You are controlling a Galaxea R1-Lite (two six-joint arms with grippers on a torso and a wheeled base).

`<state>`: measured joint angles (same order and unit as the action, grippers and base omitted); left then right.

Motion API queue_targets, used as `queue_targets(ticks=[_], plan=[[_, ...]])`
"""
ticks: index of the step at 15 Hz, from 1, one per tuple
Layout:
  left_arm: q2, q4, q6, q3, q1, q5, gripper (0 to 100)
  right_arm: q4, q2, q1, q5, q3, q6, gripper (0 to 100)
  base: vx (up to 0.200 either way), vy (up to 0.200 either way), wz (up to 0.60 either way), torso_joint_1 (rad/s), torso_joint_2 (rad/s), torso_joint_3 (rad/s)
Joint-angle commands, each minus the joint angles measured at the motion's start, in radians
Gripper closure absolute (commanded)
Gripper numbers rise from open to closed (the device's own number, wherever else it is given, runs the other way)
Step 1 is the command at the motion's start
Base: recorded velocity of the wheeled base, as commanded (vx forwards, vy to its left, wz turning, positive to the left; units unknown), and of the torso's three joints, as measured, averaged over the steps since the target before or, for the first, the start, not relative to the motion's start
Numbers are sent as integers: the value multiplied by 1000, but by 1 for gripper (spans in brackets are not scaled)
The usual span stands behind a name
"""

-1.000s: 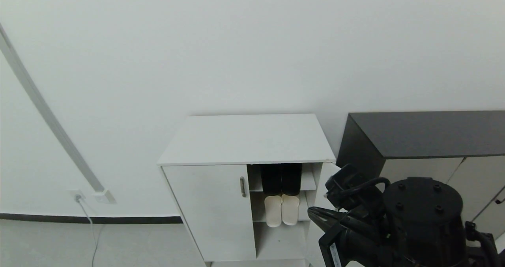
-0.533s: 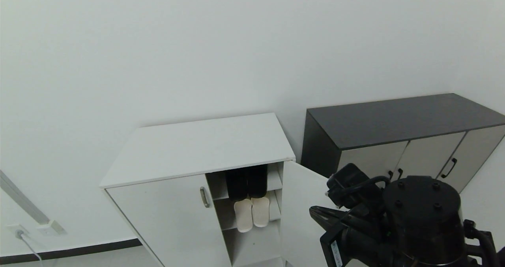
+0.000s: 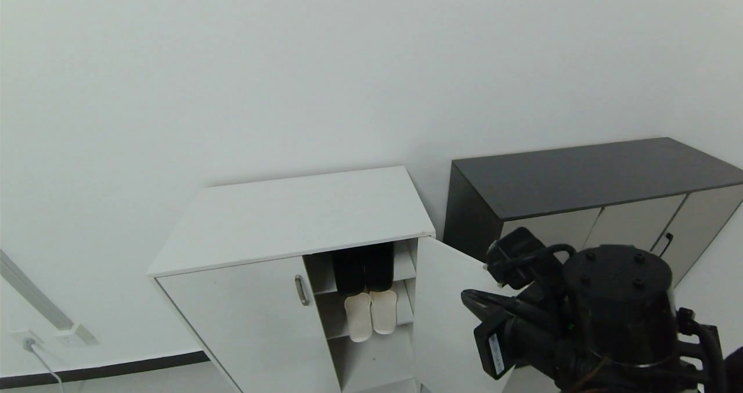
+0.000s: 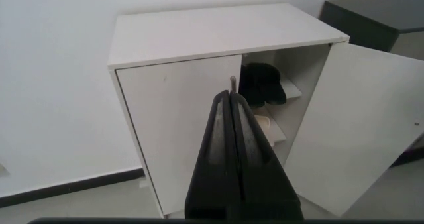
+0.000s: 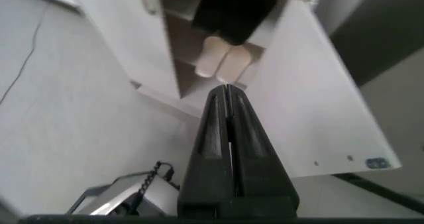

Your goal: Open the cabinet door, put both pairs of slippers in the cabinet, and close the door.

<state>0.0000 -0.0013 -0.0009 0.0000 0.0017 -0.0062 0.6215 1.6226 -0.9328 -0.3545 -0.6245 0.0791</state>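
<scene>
The white cabinet stands against the wall, its left door closed and its right door swung open. Inside, a black pair of slippers lies on the upper shelf and a white pair on the shelf below. My right gripper is shut and empty, level with the open door's outer edge. In the right wrist view it points towards the white slippers. My left gripper is shut and empty, held back from the closed door, with the black slippers beyond it.
A low sideboard with a black top stands just right of the cabinet, close to the open door. A wall socket with a cable and a slanting cable duct are at the far left.
The head camera has swung, so the cabinet now sits further left and the sideboard shows more fully. My right arm has shifted slightly.
</scene>
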Motion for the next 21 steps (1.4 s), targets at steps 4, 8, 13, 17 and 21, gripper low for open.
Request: queue_targets(ticks=[4, 8, 13, 17, 21], plan=[[0, 0, -1, 0, 1, 0, 100, 0, 117, 224, 9, -155, 5, 100, 0, 0, 0, 0, 0, 0], [0, 0, -1, 0, 0, 0, 100, -2, 194, 316, 22, -242, 7, 100, -150, 0, 0, 9, 10, 1], [0, 0, -2, 0, 1, 0, 100, -2, 313, 410, 61, -339, 47, 100, -40, 0, 0, 0, 0, 0], [0, 0, -2, 0, 1, 0, 100, 0, 373, 470, 103, -363, 73, 100, 0, 0, 0, 0, 0, 0], [0, 0, -5, 0, 1, 8, 100, 0, 491, 539, 123, -457, 80, 100, 0, 0, 0, 0, 0, 0]])
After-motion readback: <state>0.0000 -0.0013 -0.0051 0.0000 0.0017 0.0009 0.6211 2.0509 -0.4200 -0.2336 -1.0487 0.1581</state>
